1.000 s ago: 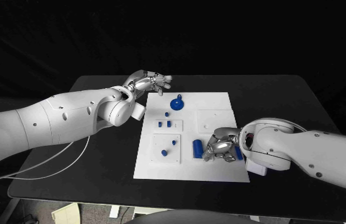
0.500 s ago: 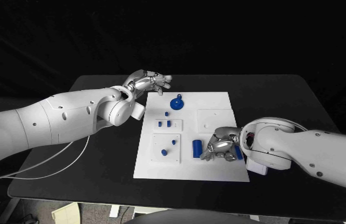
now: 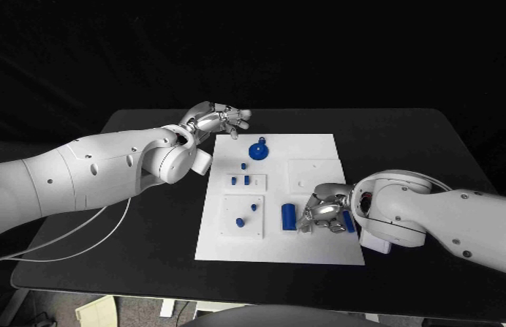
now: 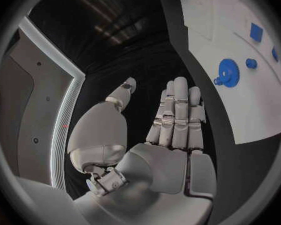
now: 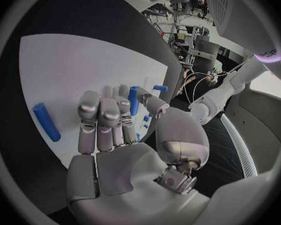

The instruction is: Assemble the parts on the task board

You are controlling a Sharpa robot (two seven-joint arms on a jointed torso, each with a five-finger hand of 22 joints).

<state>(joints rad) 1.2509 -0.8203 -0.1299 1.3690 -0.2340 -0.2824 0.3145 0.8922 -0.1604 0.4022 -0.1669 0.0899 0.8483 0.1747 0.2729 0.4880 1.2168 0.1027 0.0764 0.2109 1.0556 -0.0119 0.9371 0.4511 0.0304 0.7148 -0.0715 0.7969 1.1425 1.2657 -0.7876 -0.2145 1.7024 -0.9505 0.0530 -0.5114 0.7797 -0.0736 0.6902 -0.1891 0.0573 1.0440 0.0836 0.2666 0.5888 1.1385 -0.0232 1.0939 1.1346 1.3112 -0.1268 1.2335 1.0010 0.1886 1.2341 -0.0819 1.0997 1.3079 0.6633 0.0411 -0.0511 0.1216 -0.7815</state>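
Left hand (image 3: 218, 118) hovers with fingers spread and empty over the black bench (image 3: 126, 217), just off the far left corner of the white task board (image 3: 316, 248). Right hand (image 3: 325, 211) curls over the board's right side, empty, near a blue cylinder (image 5: 133, 99). Another blue cylinder (image 3: 289, 216) lies just beside it; a blue gear (image 3: 258, 151) sits near the far end.

The worktop (image 3: 422, 144) looks matt black and smooth, and the task board (image 3: 316, 148) on it is a flat white plate with a dull, even finish. The parts (image 3: 289, 216) appear as smooth blue plastic, while each hand (image 3: 218, 118) shines like polished silver metal against glossy white arm shells (image 3: 95, 173).
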